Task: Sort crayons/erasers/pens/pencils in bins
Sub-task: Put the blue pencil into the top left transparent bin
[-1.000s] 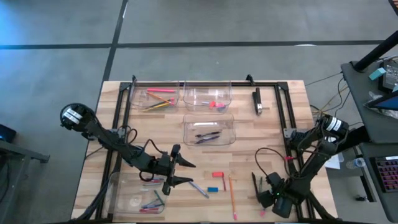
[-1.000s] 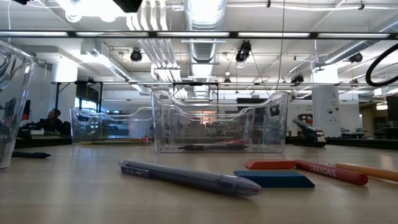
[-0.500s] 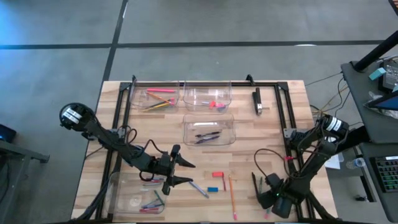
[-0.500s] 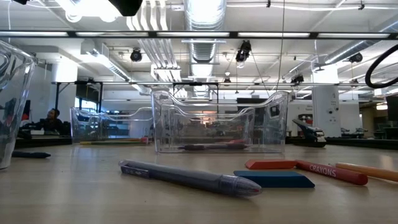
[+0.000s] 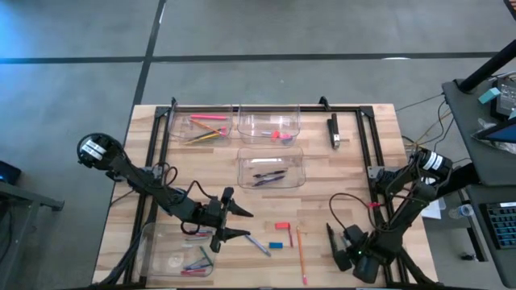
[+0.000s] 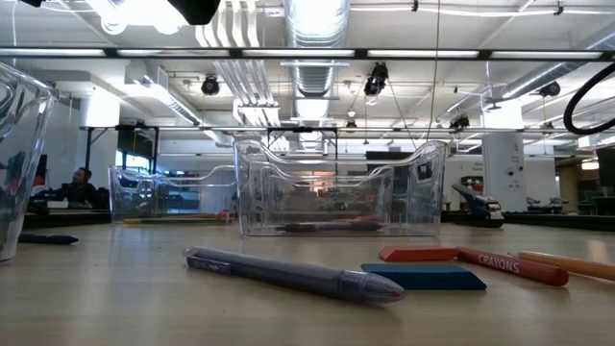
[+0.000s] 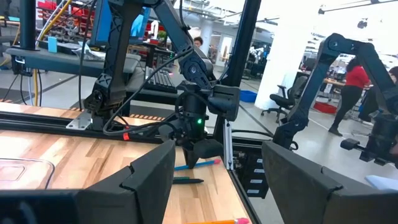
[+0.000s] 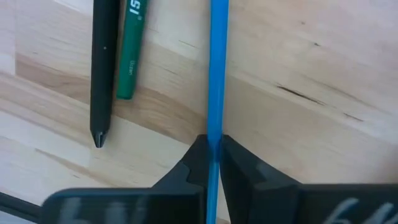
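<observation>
Right pincer [image 8: 212, 163] down at the counter's [image 5: 355, 173] near right corner, clamped on a thin blue stick [image 8: 217, 68] beside a black pen [image 8: 102, 68]. Next, probably: lift, carry to matching bin [image 5: 271, 168]. Left pincer [image 5: 240, 224] spread, empty, beside the near-left bin [image 5: 153, 251].

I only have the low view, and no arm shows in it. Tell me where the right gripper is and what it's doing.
Observer: The right gripper is down at the table's near right corner, with its fingers shut on a thin blue stick.
Operator: Report what lies next to it.
Observer: A black pen and a green crayon lie side by side on the wood, apart from the stick.
Operator: Now the left arm.
Observer: The left gripper hovers open beside the crayon bin, just left of the purple pen in your view.
</observation>
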Available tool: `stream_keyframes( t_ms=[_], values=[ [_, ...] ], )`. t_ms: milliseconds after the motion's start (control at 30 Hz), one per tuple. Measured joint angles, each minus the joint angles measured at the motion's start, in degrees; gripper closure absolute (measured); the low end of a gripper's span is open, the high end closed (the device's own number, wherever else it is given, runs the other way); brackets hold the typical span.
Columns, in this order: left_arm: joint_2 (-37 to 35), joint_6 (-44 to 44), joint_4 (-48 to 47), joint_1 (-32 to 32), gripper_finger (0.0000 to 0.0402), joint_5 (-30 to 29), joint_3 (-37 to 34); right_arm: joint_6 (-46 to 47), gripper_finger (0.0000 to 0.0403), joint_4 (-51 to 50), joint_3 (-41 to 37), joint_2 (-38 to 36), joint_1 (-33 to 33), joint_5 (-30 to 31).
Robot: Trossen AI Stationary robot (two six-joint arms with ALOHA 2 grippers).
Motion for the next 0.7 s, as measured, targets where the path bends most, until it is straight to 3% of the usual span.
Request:
stream_keyframes(
  t_ms=[433,700],
  values=[
    [0.0,0.0,0.0,0.0,0.0176,0.0,0.0,0.6,0.0388,-13.4,1.9,-7.6,0.0,5.5],
    [0.0,0.2,0.0,0.1,0.0176,0.0,-0.1,-3.8,0.0389,-20.1,6.8,-12.3,-0.2,20.0]
  ],
)
